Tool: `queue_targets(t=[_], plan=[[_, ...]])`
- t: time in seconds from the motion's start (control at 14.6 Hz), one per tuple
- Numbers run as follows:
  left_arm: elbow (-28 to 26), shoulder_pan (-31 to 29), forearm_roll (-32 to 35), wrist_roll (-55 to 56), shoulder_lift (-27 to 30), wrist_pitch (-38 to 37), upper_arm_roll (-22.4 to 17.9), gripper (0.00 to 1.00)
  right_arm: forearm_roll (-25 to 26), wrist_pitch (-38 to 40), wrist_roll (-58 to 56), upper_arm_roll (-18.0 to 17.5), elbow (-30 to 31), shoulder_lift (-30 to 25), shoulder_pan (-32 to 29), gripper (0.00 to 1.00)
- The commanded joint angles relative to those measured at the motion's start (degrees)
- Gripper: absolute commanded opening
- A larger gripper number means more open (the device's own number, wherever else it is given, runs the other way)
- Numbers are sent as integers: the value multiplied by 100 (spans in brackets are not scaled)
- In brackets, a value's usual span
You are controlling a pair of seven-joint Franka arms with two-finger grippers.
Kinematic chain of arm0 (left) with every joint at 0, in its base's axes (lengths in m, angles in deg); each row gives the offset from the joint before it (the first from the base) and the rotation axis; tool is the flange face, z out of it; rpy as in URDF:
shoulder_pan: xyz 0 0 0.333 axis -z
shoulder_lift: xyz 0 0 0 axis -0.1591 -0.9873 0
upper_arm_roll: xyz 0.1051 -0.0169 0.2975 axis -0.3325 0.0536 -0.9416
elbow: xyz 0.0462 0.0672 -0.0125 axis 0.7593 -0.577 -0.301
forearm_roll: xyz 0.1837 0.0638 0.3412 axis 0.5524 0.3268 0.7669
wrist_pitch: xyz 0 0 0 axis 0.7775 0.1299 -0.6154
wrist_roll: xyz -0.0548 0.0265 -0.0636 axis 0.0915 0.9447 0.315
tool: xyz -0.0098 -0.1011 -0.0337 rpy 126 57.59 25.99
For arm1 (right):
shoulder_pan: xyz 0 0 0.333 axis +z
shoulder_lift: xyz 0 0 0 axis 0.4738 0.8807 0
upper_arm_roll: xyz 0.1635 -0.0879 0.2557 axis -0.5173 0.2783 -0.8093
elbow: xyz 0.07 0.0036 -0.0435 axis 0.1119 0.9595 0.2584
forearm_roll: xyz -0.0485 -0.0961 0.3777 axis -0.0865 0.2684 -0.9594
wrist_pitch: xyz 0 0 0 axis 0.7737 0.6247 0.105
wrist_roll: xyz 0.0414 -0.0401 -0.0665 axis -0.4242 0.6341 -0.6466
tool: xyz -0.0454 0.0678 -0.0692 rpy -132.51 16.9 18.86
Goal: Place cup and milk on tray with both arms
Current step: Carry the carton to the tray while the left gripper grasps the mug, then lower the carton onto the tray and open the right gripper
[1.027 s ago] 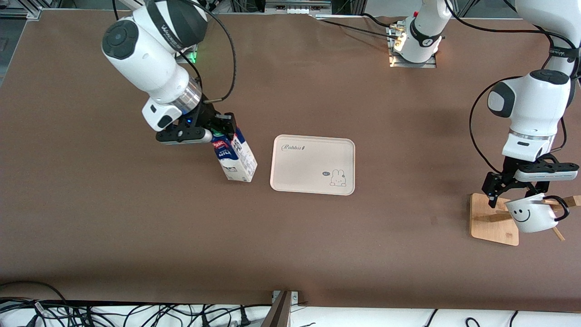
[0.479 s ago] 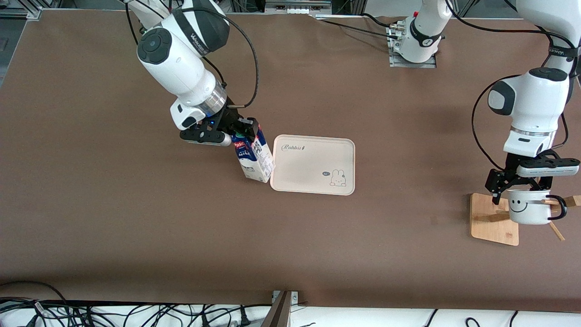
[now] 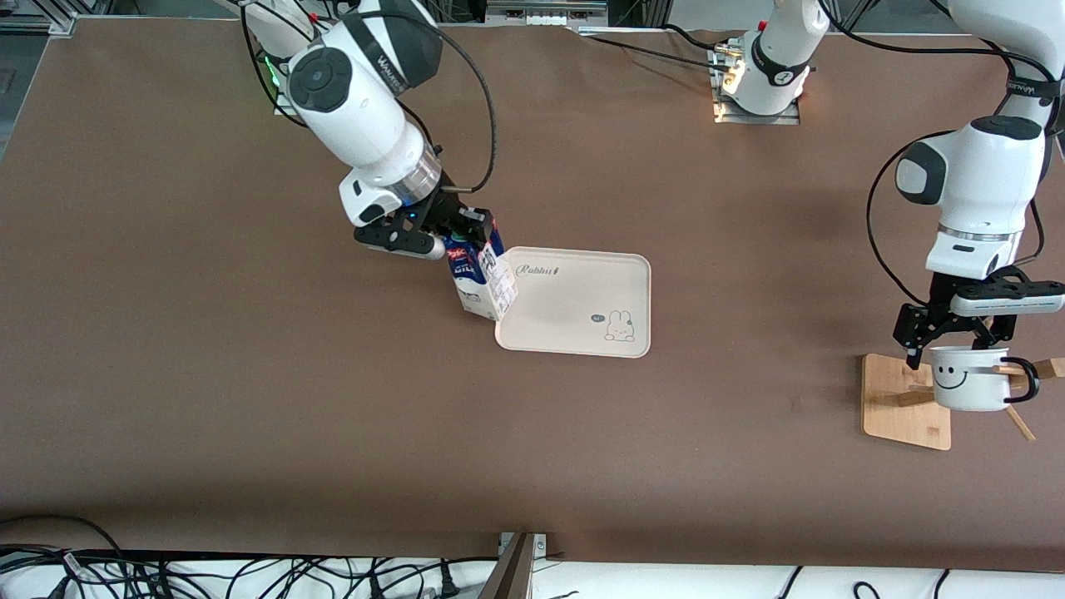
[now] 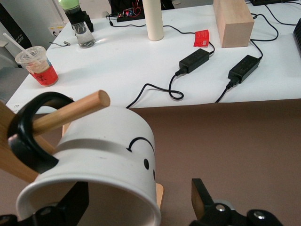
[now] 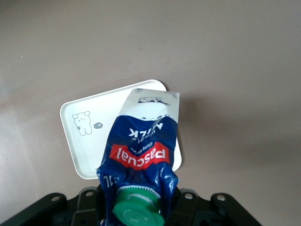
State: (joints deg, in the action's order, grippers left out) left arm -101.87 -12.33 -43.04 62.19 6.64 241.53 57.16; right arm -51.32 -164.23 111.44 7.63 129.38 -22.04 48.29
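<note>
My right gripper is up over the edge of the tray at the right arm's end, its fingers clamped on the gable top of the milk carton. The carton hangs tilted, its base over the tray's rim; in the right wrist view the green screw cap sits between my fingers and the blue and white carton overlaps the tray beneath it. I cannot tell from these views whether the carton's base touches the tray. The tray lies flat near the middle of the bench, rabbit drawing toward the front camera, with nothing resting on its bare surface. My left gripper is over the wooden rack at the left arm's end of the bench, fingers spread apart on either side of the smiley cup's near wall. In the left wrist view only the cup's wall lies between the two fingers, the left one at the cup's mouth and the right one outside, with visible clearance at one finger. Its black loop handle is threaded on a wooden peg of the rack. The cup is therefore on the rack, well apart from the tray.
</note>
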Motion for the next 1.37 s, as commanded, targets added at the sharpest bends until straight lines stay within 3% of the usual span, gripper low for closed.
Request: queue_targets(t=[0.0,0.21,0.34,0.48,0.68,0.89,1.1,1.3], plan=[[-156,-87,147,-56,171,7,11,80,286,-196,510,45,9,66,222,42],[-156,-95,147,-56,162,7,11,64,478,-301,467,45,9,241,371,42],[-156,-96,147,-56,162,7,11,49,1004,-293,-162,45,-26,452,477,42],[-147,-96,147,-56,162,7,11,39,1086,-223,-762,45,-35,541,521,42],[-147,-87,147,-48,162,7,11,24,1104,512,-1272,45,-280,532,548,42],[-112,-69,138,-48,153,-2,20,0,1051,1996,-1722,80,-1506,996,548,41],[-86,-34,138,-48,153,-11,20,0,1042,2913,-1731,89,-2749,1699,688,41],[-51,10,147,-39,144,-11,37,0,1016,2871,-1600,89,-2795,1797,811,41]])
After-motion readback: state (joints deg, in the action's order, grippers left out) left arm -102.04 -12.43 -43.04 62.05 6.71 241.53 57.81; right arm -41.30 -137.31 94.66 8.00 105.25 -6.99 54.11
